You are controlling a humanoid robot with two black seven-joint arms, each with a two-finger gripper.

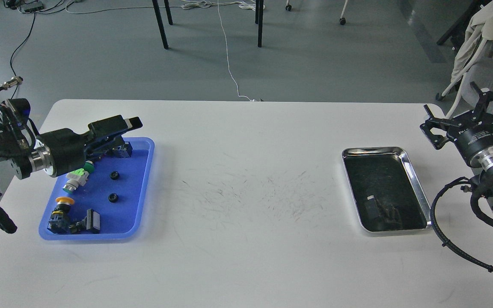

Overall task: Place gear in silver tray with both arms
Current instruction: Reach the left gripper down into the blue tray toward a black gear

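The left claw point(120, 128), spread unclear from side-on, hovers just above-left of two small gears point(113, 175); right claw point(464, 113) gapes wide beside the silver tray point(413, 179).

The left arm point(19, 152) is reaching in high and nearly level, its left gripper point(122, 128) pointing right over the blue tray's point(141, 188) far edge, fingers seen side-on and overlapping. The right arm point(492, 179) is angling up, its right gripper point(464, 109) hanging spread wide, far from that tray.
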